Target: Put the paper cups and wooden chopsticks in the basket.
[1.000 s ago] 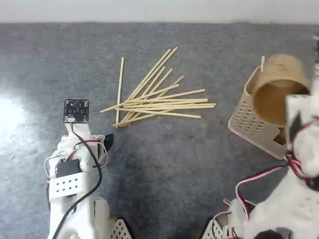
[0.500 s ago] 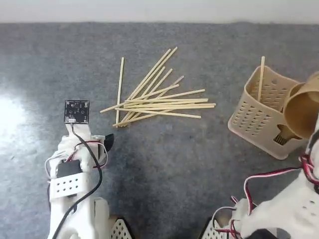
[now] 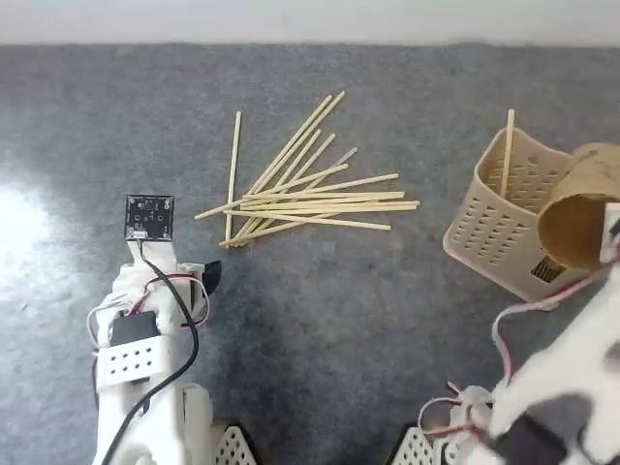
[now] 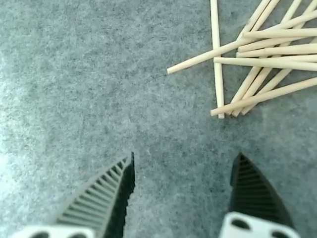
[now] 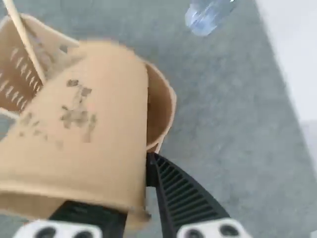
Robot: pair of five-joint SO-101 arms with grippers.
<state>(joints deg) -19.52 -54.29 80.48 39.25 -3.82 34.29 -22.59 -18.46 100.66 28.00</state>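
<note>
No legible text; blurred print on paper cup [image 5: 74, 134]

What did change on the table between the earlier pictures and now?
The right pincer, shut on a paper cup, carried it from over the basket's middle to its right side. The left pincer, open, the chopstick pile and the chopstick standing in the basket stayed as they were.

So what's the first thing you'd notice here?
Probably the messy pile of wooden chopsticks in the middle of the grey mat. Next, the big paper cup, tilted in the right gripper right by the basket, where one chopstick already stands.
</note>
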